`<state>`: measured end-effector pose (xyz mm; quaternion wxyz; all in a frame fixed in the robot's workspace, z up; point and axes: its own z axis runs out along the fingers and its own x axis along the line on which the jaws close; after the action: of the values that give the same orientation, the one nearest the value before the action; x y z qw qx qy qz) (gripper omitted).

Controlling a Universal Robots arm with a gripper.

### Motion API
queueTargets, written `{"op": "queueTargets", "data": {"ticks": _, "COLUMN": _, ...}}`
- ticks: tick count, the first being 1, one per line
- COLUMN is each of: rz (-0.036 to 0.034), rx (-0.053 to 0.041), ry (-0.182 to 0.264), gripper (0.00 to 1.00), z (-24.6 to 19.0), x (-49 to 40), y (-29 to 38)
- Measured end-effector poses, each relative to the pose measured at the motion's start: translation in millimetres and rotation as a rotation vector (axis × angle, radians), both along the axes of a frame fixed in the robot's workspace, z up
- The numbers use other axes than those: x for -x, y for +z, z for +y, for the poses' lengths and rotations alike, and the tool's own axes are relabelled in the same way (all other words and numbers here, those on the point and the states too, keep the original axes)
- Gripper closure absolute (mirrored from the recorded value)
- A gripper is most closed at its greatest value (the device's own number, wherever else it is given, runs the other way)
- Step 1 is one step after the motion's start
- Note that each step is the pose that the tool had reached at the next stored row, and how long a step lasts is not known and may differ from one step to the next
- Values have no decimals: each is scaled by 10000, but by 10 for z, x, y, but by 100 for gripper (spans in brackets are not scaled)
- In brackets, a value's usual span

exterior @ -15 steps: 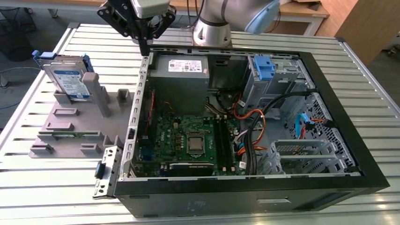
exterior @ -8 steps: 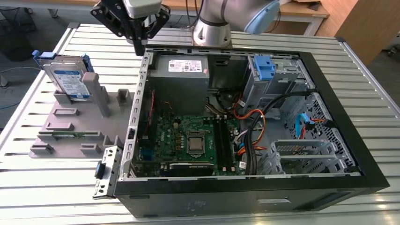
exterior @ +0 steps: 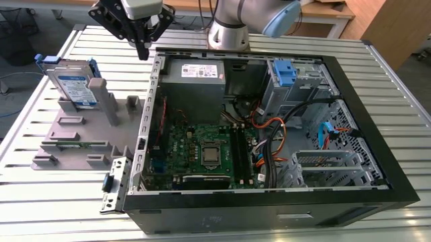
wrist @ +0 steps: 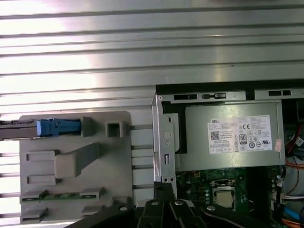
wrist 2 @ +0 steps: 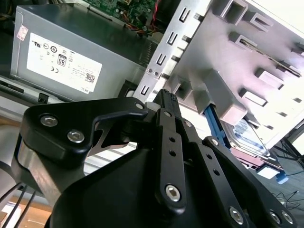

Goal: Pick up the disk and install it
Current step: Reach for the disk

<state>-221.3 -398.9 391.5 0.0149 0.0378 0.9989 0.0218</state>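
Item 1, disk (exterior: 72,86): it is at the exterior view's left, standing on edge in the grey stand (exterior: 81,138). Its label face is exposed and an upright post stands in front of it. It is not installed. I see nothing gripping or touching it apart from the stand. In the first wrist view I look down on its thin top edge with the blue rail. That edge, the long axis, points across the stand toward the case.

Item 2, gripper (exterior: 143,52): it hangs above the desk (exterior: 54,201), over the strip between the stand's far corner and the case's rear corner. The jaws are clenched together and empty. They are well apart from the disk.

Item 3, case (exterior: 269,214): it lies open on its side at the exterior view's right. The power supply (exterior: 195,83) sits in the corner nearest the jaws.

Finding: from the jaws, the disk lies toward the exterior view's left and lower down. The stand's posts crowd its near face. I judge that the governing relation is the line of that top edge against the line along which the jaws part, and I cannot settle from these views whether the two are square to each other. The task is at its start, with the pick not yet made.
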Motion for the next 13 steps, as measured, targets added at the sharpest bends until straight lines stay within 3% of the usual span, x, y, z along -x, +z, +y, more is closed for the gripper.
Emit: {"op": "queueTargets", "data": {"ticks": 13, "rz": 0, "rx": 0, "ry": 1, "gripper": 89, "z": 0, "x": 188, "y": -6}}
